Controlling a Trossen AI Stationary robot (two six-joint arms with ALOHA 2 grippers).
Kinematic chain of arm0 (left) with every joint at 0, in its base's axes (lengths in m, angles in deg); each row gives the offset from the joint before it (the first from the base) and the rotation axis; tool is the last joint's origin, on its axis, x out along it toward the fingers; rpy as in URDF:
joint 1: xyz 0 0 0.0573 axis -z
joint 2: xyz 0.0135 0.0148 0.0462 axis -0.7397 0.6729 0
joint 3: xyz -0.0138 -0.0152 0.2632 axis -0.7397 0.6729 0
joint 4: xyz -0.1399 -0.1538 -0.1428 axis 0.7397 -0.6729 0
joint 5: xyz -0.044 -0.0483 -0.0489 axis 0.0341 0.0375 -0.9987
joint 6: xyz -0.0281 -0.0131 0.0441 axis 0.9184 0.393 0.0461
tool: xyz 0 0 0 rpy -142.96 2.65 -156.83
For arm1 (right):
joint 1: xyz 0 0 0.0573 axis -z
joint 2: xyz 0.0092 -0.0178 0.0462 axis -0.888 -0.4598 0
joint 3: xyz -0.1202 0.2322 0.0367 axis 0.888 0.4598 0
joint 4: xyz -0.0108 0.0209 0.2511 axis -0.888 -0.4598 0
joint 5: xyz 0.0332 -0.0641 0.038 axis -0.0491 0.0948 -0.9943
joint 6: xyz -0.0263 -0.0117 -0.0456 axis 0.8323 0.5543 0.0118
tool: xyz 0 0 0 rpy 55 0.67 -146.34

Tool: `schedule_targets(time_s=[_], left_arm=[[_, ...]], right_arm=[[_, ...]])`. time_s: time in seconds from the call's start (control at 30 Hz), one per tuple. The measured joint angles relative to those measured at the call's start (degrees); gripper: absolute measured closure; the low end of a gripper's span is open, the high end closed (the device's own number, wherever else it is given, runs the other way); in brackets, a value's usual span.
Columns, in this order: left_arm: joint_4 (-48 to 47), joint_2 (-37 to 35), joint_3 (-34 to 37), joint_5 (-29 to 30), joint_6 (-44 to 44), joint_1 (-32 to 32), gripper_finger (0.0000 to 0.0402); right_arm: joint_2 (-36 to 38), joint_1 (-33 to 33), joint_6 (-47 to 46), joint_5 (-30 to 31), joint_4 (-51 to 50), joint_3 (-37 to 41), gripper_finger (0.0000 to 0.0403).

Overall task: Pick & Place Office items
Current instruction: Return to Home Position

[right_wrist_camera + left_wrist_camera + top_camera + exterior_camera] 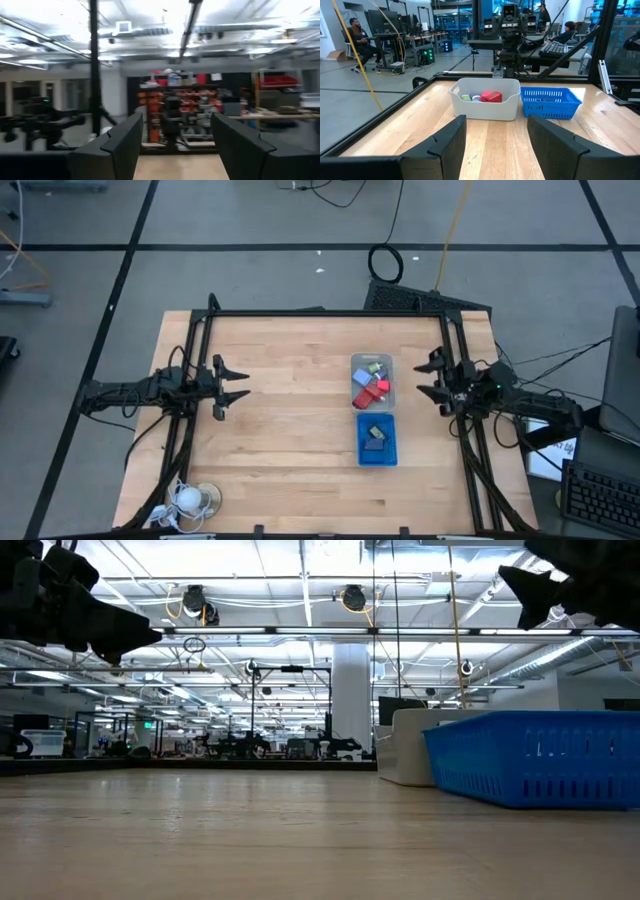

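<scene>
— Where do we find the office items (371,383)?
— Only in the bins, as far as we can see. The red pieces (370,390) lie with a green bit and a pale-blue one in the pale bin (353,362). The dark rectangular pieces (374,437) lie in the blue basket (362,458), just beside that bin at its 6 o'clock
— And how do they lie from the pincers?
— From above, both bins sit at 3 o'clock from the left gripper (246,383), well apart from it. The pale one sits at 9 o'clock and the blue one at 7 o'clock from the right gripper (417,377), which is much the nearer. Both pairs of fingers stand spread, holding nothing
— So what does the next move turn on?
— We judge the sorting done. The row of bins runs 12 to 6, crosswise between the arms, so each arm need only draw away from it to park
</scene>
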Motion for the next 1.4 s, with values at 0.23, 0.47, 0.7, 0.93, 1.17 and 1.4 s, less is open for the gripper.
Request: schedule_targets(time_s=[0.23,0.47,0.7,0.93,1.17,1.4], left_arm=[[0.0,0.0,0.0,0.0,0.0,0.0,0.0188],[0.0,0.0,0.0,0.0,0.0,0.0,0.0188],[0.0,0.0,0.0,0.0,0.0,0.0,0.0188],[0.0,0.0,0.0,0.0,0.0,0.0,0.0188],[0.0,0.0,0.0,0.0,0.0,0.0,0.0188],[0.0,0.0,0.0,0.0,0.0,0.0,0.0188]], right_arm=[[-0.2,-8.0,1.8,0.2,0.8,0.1,0.0175],[-0.2,-13.3,5.6,4.6,1.2,0.1,0.0178],[-0.3,-13.4,5.7,12.0,-6.7,0.1,0.0175],[-0.3,-13.4,6.1,12.5,-9.7,0.1,0.0179],[-0.2,-13.4,6.0,14.0,-15.3,0.1,0.0175],[-0.2,-13.4,7.1,14.0,-17.8,0.1,0.0179]])
